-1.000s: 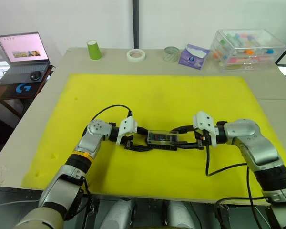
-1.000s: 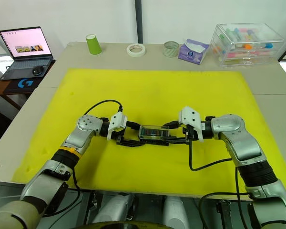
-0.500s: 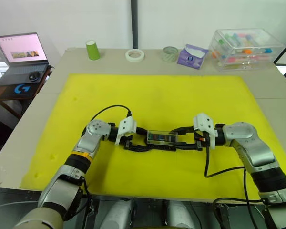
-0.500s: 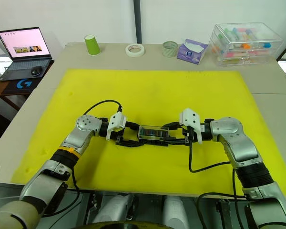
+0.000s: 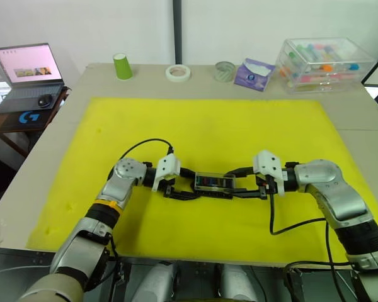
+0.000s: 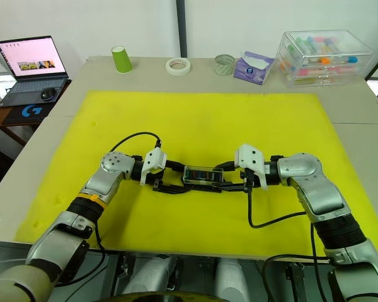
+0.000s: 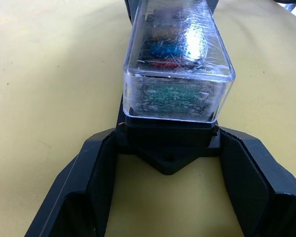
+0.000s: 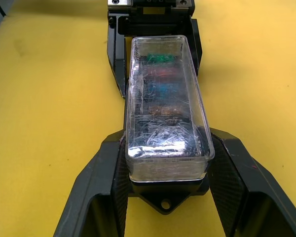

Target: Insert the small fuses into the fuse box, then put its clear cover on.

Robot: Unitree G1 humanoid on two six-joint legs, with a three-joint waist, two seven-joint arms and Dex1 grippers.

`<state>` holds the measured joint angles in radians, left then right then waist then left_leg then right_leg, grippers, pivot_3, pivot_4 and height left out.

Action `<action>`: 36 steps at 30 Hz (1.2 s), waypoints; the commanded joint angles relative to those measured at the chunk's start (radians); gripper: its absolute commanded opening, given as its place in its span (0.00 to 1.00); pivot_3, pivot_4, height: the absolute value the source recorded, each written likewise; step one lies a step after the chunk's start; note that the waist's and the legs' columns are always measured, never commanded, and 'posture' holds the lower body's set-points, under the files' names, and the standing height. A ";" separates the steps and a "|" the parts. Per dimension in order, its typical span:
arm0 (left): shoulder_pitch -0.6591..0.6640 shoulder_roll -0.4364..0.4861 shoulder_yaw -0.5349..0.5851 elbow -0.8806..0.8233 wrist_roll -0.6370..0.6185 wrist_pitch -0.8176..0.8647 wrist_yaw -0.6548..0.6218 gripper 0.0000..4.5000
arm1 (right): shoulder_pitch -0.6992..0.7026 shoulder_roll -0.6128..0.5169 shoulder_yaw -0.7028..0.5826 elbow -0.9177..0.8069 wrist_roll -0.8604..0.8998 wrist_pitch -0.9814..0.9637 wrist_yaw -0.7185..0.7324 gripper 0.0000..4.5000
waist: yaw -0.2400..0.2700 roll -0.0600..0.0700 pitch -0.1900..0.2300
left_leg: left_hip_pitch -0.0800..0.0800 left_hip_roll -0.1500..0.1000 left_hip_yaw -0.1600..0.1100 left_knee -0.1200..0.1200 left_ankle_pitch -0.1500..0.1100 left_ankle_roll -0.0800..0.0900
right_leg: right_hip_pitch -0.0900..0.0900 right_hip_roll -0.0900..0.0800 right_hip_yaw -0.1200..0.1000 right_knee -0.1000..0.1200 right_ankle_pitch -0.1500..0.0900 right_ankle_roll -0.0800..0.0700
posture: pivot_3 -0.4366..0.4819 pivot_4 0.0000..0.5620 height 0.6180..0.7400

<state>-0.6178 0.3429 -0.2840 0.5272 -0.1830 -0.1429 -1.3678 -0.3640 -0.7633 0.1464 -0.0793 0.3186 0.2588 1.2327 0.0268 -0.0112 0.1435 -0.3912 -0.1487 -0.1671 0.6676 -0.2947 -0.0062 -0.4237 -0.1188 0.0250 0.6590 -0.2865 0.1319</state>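
Observation:
The black fuse box [image 5: 214, 184] lies lengthwise on the yellow mat [image 5: 208, 126], between my two grippers. The clear cover [image 8: 165, 108] sits on top of it. Through the cover I see small fuses [image 8: 160, 74] in teal, red and blue standing in their slots. My left gripper [image 5: 188, 189] straddles the box's left end, and its fingers [image 7: 101, 168] press against the black base on both sides. At the right end, my right gripper [image 5: 242, 187] holds the cover the same way, with its fingers [image 8: 113, 168] tight along both sides.
Along the far table edge stand a green cup [image 5: 123, 65], two tape rolls [image 5: 179, 72], a purple tissue pack [image 5: 255, 74] and a large clear storage box [image 5: 321, 63]. A laptop [image 5: 26, 69] sits on a side table to the left.
My right gripper has dipped slightly lower at the box's right end. The left gripper and the box have stayed in place.

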 commanded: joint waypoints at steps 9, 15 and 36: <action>0.013 -0.009 0.001 -0.027 0.002 -0.010 -0.001 0.61 | -0.008 -0.022 0.023 -0.040 -0.020 0.088 -0.005 0.42 | 0.000 0.000 0.000 | 0.000 0.000 0.000 0.000 0.000 0.000 | 0.000 0.000 0.000 0.000 0.000 0.000 | 0.48 0.27 1.00; 0.014 -0.010 0.000 -0.025 0.004 -0.015 0.000 0.61 | -0.018 -0.022 0.022 -0.041 -0.019 0.101 0.005 0.42 | 0.000 0.000 0.000 | 0.000 0.000 0.000 0.000 0.000 0.000 | 0.000 0.000 0.000 0.000 0.000 0.000 | 0.48 0.27 1.00; 0.012 -0.015 0.002 -0.019 0.004 -0.019 0.003 0.61 | -0.020 -0.034 0.025 -0.042 -0.021 0.113 0.007 0.42 | 0.002 0.000 0.000 | 0.000 0.000 0.000 0.000 0.000 0.000 | 0.000 0.000 0.000 0.000 0.000 0.000 | 0.48 0.27 1.00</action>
<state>-0.6131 0.3390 -0.2830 0.5234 -0.1809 -0.1474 -1.3641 -0.3926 -0.7901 0.1586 -0.1292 0.3107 0.3636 1.2335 0.0284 -0.0112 0.1434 -0.3912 -0.1488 -0.1670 0.6677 -0.2948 -0.0062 -0.4236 -0.1191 0.0249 0.6590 -0.2865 0.1319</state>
